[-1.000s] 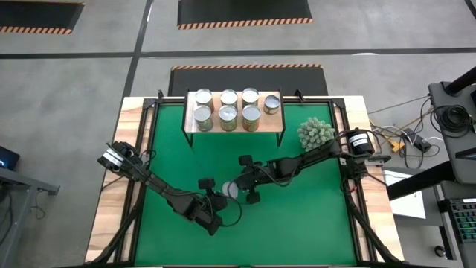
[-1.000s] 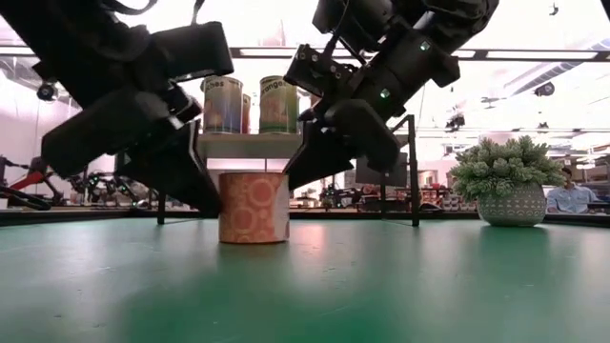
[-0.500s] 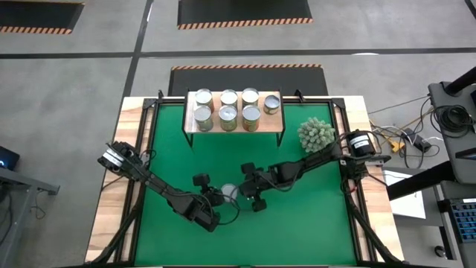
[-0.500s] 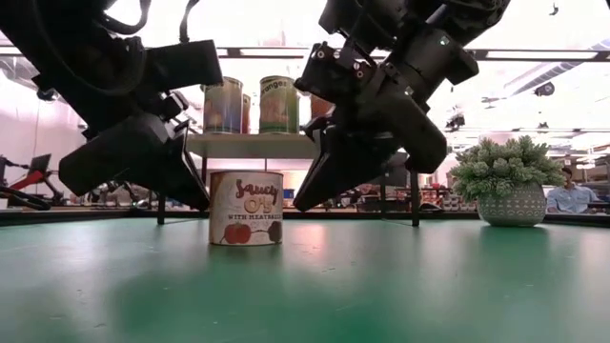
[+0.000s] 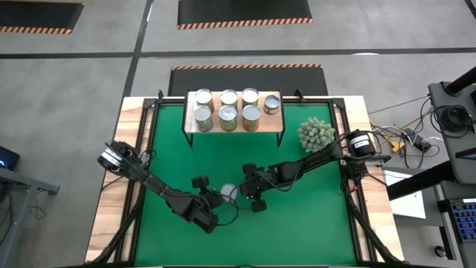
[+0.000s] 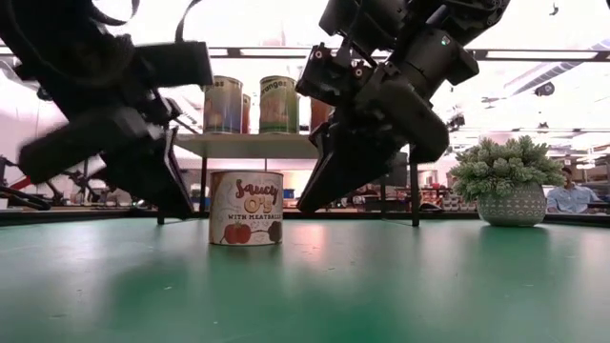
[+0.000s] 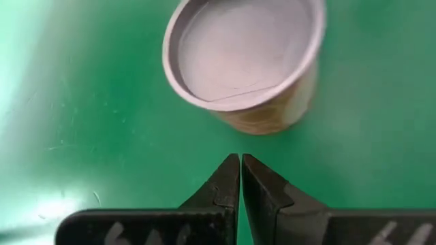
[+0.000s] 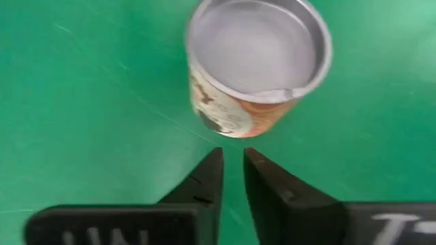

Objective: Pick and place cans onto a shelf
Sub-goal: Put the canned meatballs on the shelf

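Observation:
One can (image 5: 228,192) with a white and red label (image 6: 246,208) stands upright on its base on the green mat (image 5: 297,223), its silver top (image 7: 242,51) up. My left gripper (image 7: 240,158) is shut and points slanting down just off the can's left side (image 5: 214,198). My right gripper (image 8: 232,153) stands just off its right side (image 5: 241,190), open by a narrow gap. Neither touches the can. Several more cans (image 5: 227,112) stand on the wooden shelf (image 5: 272,123) at the far edge.
A spiky pale-green plant in a pot (image 5: 316,134) stands at the mat's far right, behind my right arm. In the low view the shelf (image 6: 248,145) on its black legs is behind the can. A person (image 6: 570,195) sits in the room beyond.
The can has turned about its upright axis, so a different face of its label shows, and it has slid a little toward the table's left. My left gripper has drawn back from its side. My right gripper has tipped, its fingertips now lower beside the can.

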{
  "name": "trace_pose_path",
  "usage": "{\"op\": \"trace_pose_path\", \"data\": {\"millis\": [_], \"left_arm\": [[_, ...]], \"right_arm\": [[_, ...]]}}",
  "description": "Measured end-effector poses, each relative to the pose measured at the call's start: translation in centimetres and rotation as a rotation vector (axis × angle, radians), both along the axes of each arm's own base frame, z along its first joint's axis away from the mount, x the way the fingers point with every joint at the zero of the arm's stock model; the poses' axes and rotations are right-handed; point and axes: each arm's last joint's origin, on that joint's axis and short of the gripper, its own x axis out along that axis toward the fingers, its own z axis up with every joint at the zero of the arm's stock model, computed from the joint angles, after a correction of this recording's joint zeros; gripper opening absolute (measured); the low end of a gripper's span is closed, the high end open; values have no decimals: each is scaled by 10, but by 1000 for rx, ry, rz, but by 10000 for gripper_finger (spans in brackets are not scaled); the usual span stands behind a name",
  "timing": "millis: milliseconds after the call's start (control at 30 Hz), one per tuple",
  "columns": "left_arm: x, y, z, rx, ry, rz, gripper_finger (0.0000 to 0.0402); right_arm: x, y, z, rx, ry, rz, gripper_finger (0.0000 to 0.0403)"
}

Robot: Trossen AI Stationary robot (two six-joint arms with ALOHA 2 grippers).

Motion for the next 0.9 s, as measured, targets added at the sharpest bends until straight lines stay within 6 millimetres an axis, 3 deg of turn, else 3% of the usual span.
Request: {"op": "trace_pose_path", "data": {"millis": [233, 500, 700, 900], "left_arm": [[0, -5, 7, 1, -60, -9, 0], [2, -6, 1, 40, -64, -25, 0], [2, -6, 1, 45, -70, -23, 0], [2, -6, 2, 52, -77, -20, 0]], "right_arm": [[3, 1, 4, 64, -34, -16, 161], [12, 3, 3, 103, -143, -42, 300], [20, 3, -16, 105, -157, -74, 344], [27, 4, -31, 72, -153, -81, 345]]}}
